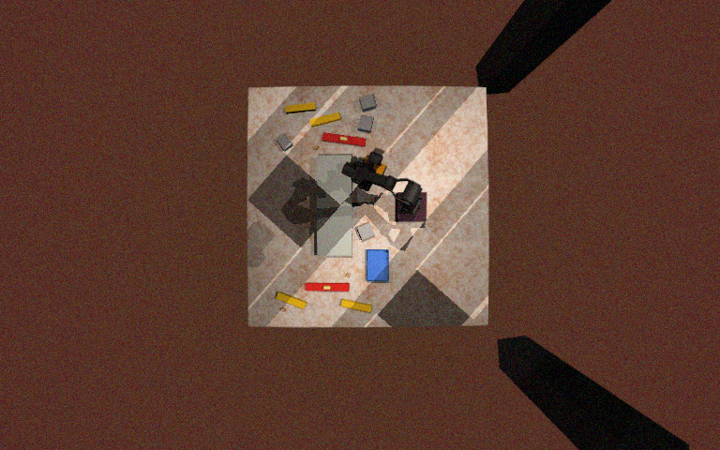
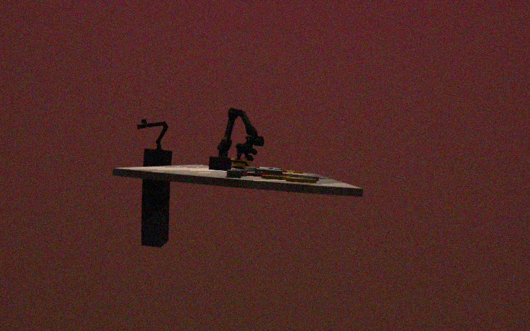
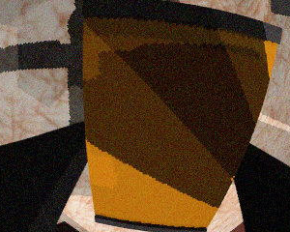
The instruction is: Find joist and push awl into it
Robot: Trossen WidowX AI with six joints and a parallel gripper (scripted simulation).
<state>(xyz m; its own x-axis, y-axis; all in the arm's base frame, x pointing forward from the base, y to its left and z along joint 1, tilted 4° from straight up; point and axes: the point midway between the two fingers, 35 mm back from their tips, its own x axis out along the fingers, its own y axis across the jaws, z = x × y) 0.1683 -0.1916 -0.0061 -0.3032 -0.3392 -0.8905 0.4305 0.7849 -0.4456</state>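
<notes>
My gripper (image 2: pixel 243 157) (image 3: pixel 166 138) is shut on the orange stud finder (image 1: pixel 381 168) (image 2: pixel 239 163) (image 3: pixel 155 205), with a finger on each side of it. The stud finder is low over the table, just beside the panel's upper right in the top view; whether it touches the table cannot be told. The arm partly covers it there. The pale grey-green floor panel (image 1: pixel 335 239) lies flat, partly under the arm and shadows. The blue tray (image 1: pixel 377 265) stands lower right of the panel and looks empty. I cannot make out the awl. The joist is hidden.
A light grey block (image 1: pixel 365 231) stands between panel and tray. Red levels (image 1: pixel 352 141) (image 1: pixel 315 287) lie beyond both panel ends. Several yellow bars (image 1: pixel 300 108) (image 1: pixel 356 305) and grey blocks (image 1: pixel 367 103) (image 1: pixel 284 142) lie near the table (image 1: pixel 458 250) edges.
</notes>
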